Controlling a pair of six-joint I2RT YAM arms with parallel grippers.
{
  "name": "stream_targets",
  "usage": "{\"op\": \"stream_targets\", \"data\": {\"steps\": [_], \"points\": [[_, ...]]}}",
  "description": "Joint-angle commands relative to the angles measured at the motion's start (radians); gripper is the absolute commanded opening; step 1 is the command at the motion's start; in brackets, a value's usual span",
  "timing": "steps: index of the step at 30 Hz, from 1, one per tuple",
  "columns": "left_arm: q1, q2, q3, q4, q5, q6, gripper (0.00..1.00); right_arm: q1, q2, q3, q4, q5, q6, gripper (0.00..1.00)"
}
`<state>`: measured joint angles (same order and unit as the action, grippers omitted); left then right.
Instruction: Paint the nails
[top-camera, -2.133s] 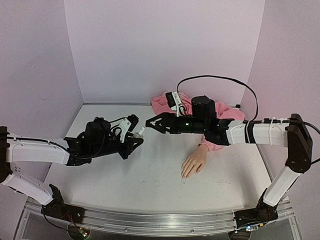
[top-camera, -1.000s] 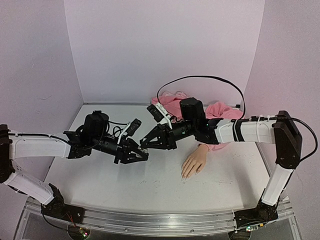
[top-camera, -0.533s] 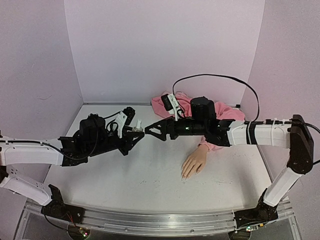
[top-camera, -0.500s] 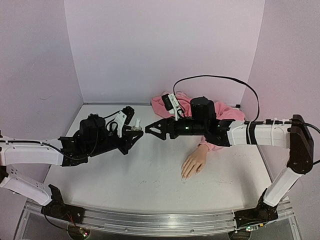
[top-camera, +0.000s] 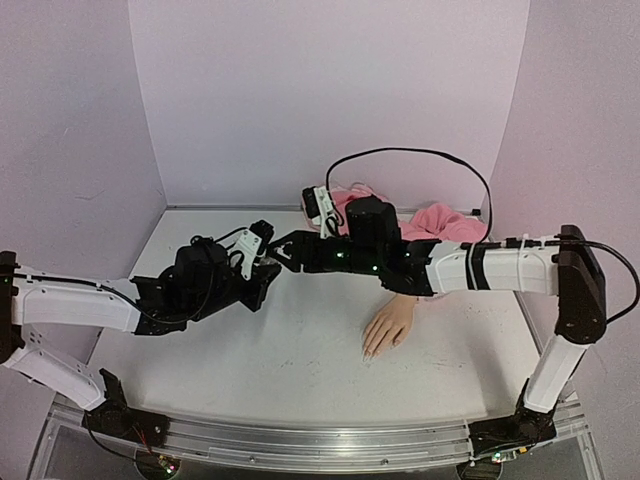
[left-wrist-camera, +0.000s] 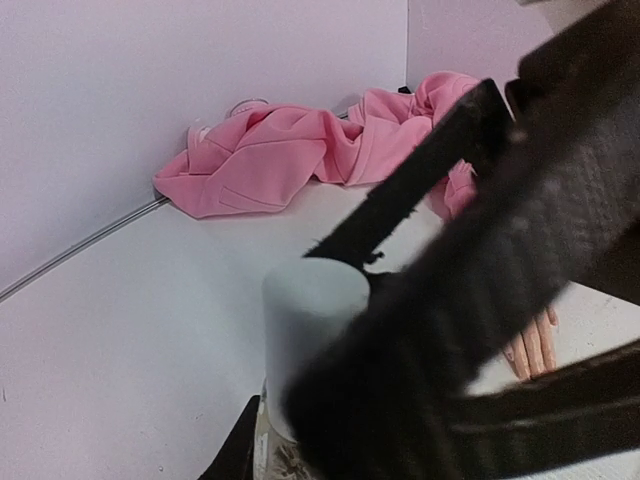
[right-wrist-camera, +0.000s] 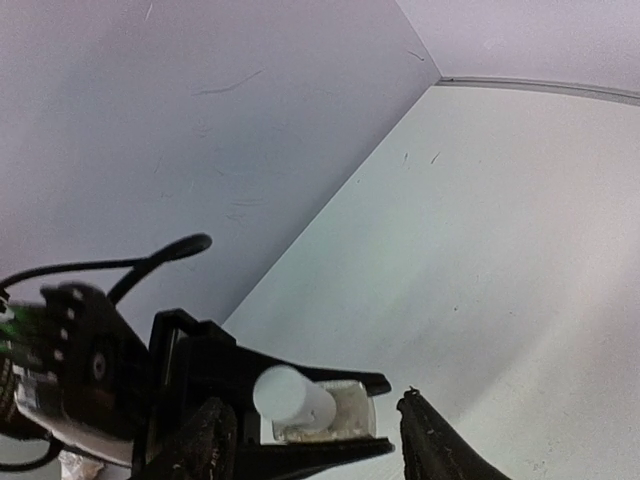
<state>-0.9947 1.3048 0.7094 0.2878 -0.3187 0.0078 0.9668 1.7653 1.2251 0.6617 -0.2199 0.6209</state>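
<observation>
My left gripper is shut on a tiny clear bottle with a white cap, held above the table left of centre. My right gripper is open, its fingers standing on either side of the cap without touching it. In the left wrist view the white cap fills the middle, half hidden by the right gripper's blurred black fingers. The beige mannequin hand lies palm down to the right, with its pale nails pointing toward the near edge and its fingertips partly in sight.
The pink hoodie lies bunched against the back wall behind the right arm, its sleeve running to the mannequin hand. A black cable arcs above the right wrist. Pink walls enclose the white table on three sides.
My right gripper has moved left until its fingers flank the bottle's cap. The left gripper has kept hold of the bottle, shifting slightly.
</observation>
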Motion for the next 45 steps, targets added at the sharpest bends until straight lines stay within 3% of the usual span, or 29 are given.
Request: {"op": "stream_targets", "data": {"steps": [1,4,8,10,12,13,15,16,17,19,21,23,26,27,28,31,32,33,36,45], "points": [[-0.008,0.012,0.061,0.044,-0.005,0.004,0.0,0.007,0.04,0.102,0.029,0.053,0.01,0.49],[-0.01,0.018,0.07,0.042,0.005,0.001,0.0,0.009,0.065,0.119,0.026,0.049,0.005,0.39],[-0.01,0.023,0.079,0.038,0.008,-0.045,0.0,0.009,0.078,0.121,0.031,0.026,-0.029,0.15],[-0.009,0.014,0.078,0.037,0.045,-0.066,0.0,0.005,0.072,0.113,0.035,0.004,-0.06,0.03],[-0.002,-0.001,0.072,0.037,0.162,-0.078,0.0,-0.011,0.054,0.089,0.067,-0.101,-0.121,0.0],[0.008,-0.018,0.067,0.041,0.248,-0.085,0.0,-0.025,0.04,0.067,0.1,-0.205,-0.166,0.0],[0.048,-0.035,0.058,0.075,0.579,-0.105,0.0,-0.051,0.001,0.005,0.193,-0.531,-0.29,0.0],[0.079,-0.037,0.044,0.144,0.807,-0.131,0.0,-0.056,-0.021,-0.022,0.234,-0.862,-0.358,0.0],[0.103,-0.029,0.021,0.254,1.056,-0.179,0.0,-0.056,-0.031,-0.034,0.24,-1.072,-0.41,0.0],[0.115,-0.009,-0.016,0.494,1.337,-0.303,0.0,-0.056,-0.045,-0.045,0.235,-1.187,-0.391,0.0],[0.116,-0.001,-0.019,0.549,1.389,-0.354,0.0,-0.058,-0.059,-0.054,0.188,-1.199,-0.408,0.0],[0.126,-0.002,-0.036,0.55,1.33,-0.342,0.0,-0.068,-0.089,-0.101,0.185,-1.117,-0.417,0.0],[0.128,-0.007,-0.063,0.491,1.095,-0.278,0.0,-0.082,-0.139,-0.139,0.179,-0.888,-0.397,0.02],[0.125,-0.013,-0.064,0.449,0.996,-0.254,0.0,-0.09,-0.16,-0.149,0.176,-0.793,-0.382,0.14],[0.116,-0.023,-0.058,0.385,0.875,-0.219,0.0,-0.097,-0.179,-0.156,0.163,-0.679,-0.366,0.33],[0.038,-0.048,-0.017,0.191,0.464,-0.082,0.0,-0.103,-0.239,-0.151,0.028,-0.244,-0.329,0.77],[0.022,-0.047,0.002,0.142,0.328,-0.055,0.0,-0.103,-0.252,-0.153,0.008,-0.161,-0.311,0.86],[0.017,-0.041,0.022,0.097,0.23,-0.049,0.0,-0.102,-0.259,-0.15,-0.004,-0.116,-0.297,0.9],[0.015,-0.032,0.041,0.047,0.073,-0.031,0.0,-0.102,-0.25,-0.114,-0.056,-0.018,-0.221,0.93],[0.01,-0.009,0.048,0.04,-0.027,-0.087,0.0,-0.005,-0.073,0.074,-0.076,0.066,-0.119,0.79]]}}
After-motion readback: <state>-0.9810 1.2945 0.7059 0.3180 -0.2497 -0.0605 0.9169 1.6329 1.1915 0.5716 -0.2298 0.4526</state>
